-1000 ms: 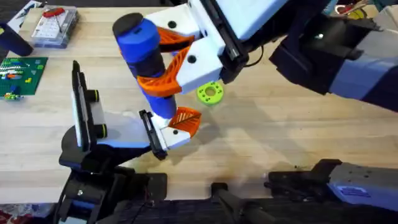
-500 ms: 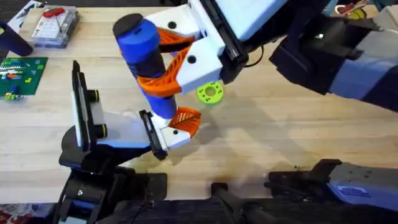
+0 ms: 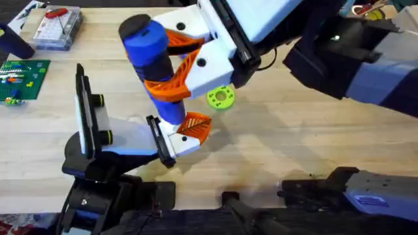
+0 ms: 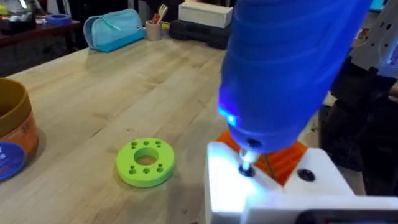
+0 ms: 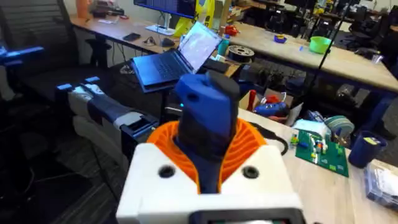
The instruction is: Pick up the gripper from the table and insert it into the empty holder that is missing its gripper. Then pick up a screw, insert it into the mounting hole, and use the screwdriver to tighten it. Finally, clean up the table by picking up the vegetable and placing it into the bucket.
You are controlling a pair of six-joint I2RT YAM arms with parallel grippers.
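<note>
The right gripper (image 3: pixel 171 72) is pinching the screwdriver (image 3: pixel 151 55) between its orange pads, holding it upright over the counter (image 3: pixel 281 143). The metal tip is pressing down into the white mounted part (image 4: pixel 267 193), seemingly at a screw, though I cannot make it out clearly. That part belongs to the left gripper (image 3: pixel 88 121); whether it is spread or pressed together, I cannot tell. The bucket (image 4: pixel 12 134) is standing near a lime-green disc (image 4: pixel 146 162).
</note>
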